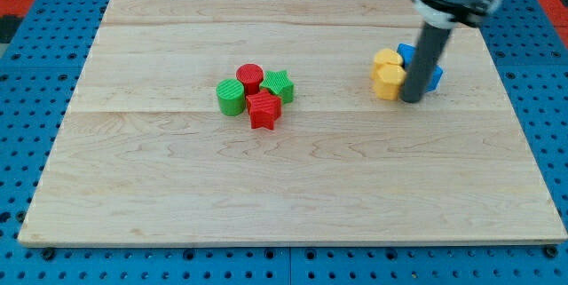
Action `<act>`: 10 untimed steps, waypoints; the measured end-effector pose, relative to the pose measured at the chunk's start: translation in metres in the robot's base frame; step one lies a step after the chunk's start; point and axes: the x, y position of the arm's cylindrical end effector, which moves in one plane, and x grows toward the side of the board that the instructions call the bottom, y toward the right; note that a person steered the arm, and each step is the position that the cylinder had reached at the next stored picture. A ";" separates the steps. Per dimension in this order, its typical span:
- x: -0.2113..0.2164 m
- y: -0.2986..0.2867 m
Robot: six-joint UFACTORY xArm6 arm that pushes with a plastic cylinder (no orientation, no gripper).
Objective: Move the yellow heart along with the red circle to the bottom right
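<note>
Barely started, we reckon. Our tip (413, 99) has no jaws to open or shut, just a bare rod; it's touching the yellow blocks (388, 73) far right, blue block (431, 70) behind it. Can't tell which yellow is the heart. Red circle (249, 76) sits mid-board w/ green blocks & red star (264, 109), well apart. Both still to go near right.

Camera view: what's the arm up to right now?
One arm with a rod. My tip sits at the view's right, against the yellow blocks and blue blocks. The red circle is mid-board, clustered with a green cylinder, green star and red star. Nothing is at the bottom right yet.
</note>
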 end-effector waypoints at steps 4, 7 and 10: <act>-0.074 -0.057; -0.086 0.025; -0.119 0.051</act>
